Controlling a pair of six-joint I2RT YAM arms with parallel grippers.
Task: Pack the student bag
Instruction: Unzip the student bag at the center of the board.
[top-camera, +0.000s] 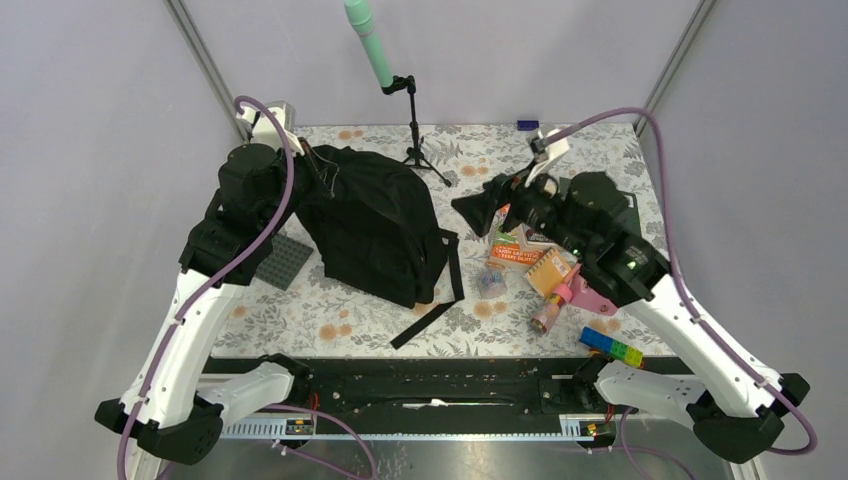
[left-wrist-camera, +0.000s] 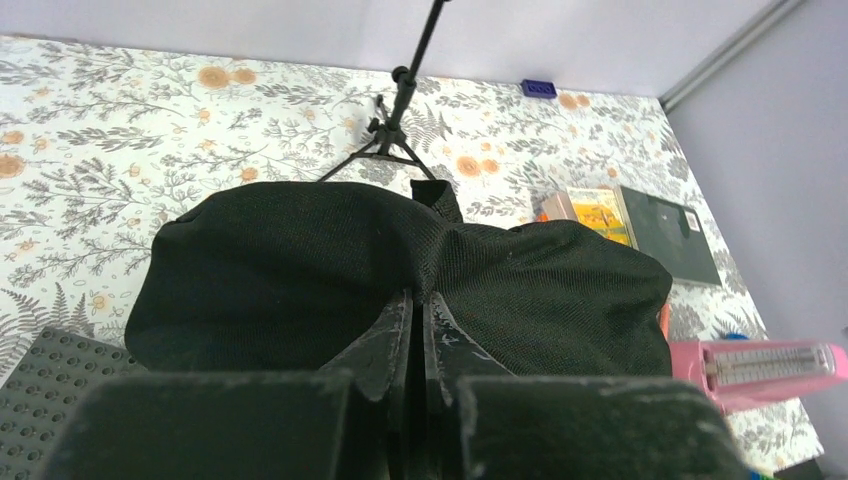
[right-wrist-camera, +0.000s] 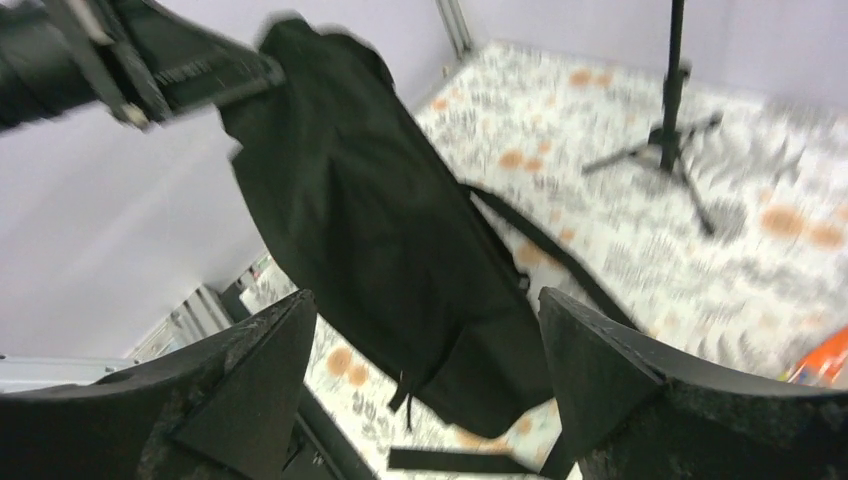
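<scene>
Spreading under everything was the flower-printed surface (top-camera: 300, 315). On its left-centre you had the student bag (top-camera: 375, 225), by far the bulkiest thing there. It was soft black woven fabric, lumpy and slumped, with one flat strap (top-camera: 425, 325) trailing from its near-right corner toward the arms' bases. A second strap ran down its right side. Its far-left top corner stood drawn up into a peak. Your left tool (top-camera: 312, 170) was clamped on that peak, fingers pressed together with the black fabric pinched between them. Your right tool (top-camera: 475, 212) hung to the bag's right, apart from it, jaws spread wide and holding nothing. A grey studded plate (top-camera: 285, 260) lay just beside the bag's left edge, and a small black tripod (top-camera: 415, 150) stood behind the bag.
</scene>
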